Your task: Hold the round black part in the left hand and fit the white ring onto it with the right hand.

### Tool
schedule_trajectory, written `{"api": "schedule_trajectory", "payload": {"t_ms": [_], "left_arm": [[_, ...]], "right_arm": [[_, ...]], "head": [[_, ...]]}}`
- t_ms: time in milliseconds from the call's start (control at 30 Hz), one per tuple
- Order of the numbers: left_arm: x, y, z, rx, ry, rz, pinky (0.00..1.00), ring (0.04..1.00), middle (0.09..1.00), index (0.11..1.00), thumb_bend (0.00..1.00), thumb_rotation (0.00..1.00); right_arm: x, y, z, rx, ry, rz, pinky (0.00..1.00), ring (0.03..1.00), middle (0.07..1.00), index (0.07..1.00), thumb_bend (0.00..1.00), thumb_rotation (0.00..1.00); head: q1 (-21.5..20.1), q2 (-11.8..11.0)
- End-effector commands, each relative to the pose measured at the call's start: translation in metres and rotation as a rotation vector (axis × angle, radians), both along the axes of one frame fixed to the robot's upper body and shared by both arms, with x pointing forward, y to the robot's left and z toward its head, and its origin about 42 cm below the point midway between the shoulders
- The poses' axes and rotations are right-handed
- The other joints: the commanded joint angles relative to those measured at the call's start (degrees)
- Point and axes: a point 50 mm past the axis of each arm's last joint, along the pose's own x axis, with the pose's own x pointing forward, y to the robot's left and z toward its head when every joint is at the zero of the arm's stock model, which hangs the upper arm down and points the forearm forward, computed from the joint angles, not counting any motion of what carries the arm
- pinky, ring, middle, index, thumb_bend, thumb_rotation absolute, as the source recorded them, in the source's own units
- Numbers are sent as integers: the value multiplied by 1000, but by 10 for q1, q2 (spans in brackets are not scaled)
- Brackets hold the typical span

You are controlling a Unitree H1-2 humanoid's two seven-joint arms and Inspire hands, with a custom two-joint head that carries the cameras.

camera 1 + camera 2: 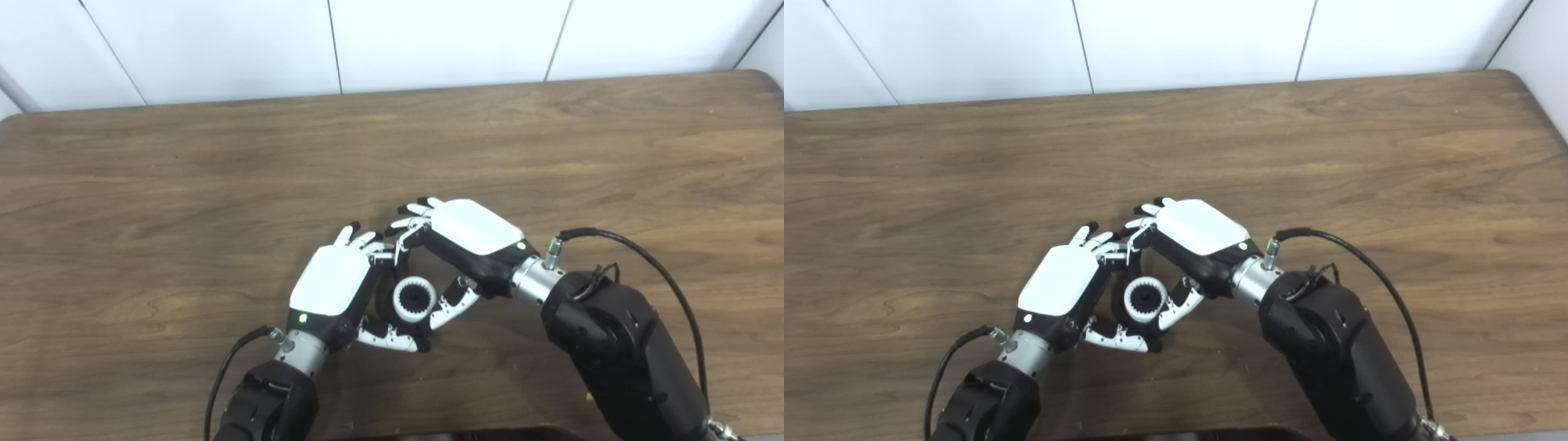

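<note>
**Op A:** From the left eye view, I see the left hand [334,288] curled around the black part [392,300], near the tabletop's [184,184] front edge at its middle. The white ring [414,299] sits on the part's face, and the right hand [468,242] has fingers and thumb closed on its rim.

**Op B:** So I judge we're at the fitting step. Is the ring seated?

**Op A:** I can't tell. Next I'd press it squarely on while the left hand braces.

**Op B:** From the right eye view, I see the same: the ring [1145,299] is between both hands, and the black centre shows through its toothed bore.

**Op A:** I count one ring, one black part, two hands.
</note>
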Motion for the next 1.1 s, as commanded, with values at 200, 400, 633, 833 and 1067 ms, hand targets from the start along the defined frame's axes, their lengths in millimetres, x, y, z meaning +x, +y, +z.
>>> {"api": "schedule_trajectory", "payload": {"t_ms": [200, 400, 633, 833, 1067], "left_arm": [[1, -3, 15, -23, -62, -3, 1000, 895, 785, 484, 522, 49], [2, -3, 15, -25, -62, -1, 1000, 894, 785, 485, 522, 49], [2, -2, 14, -22, -62, -2, 1000, 896, 787, 485, 522, 50], [2, -2, 13, -22, -64, -1, 1000, 896, 786, 485, 522, 51], [2, -2, 13, -24, -65, -2, 1000, 894, 785, 485, 522, 50]], "right_arm": [[3, -2, 11, -1, -57, 1, 1000, 946, 849, 490, 525, 148], [3, -3, 13, -15, -60, 3, 1000, 958, 873, 493, 523, 158], [4, -3, 14, -13, -70, 4, 1000, 958, 875, 609, 950, 280], [5, -4, 15, -13, -73, 1, 1000, 958, 876, 612, 964, 284], [6, -7, 15, -14, -71, -1, 1000, 961, 877, 610, 962, 270]], "head": [[-2, 1], [-2, 1], [-3, 1], [-3, 1], [-3, 1]]}}
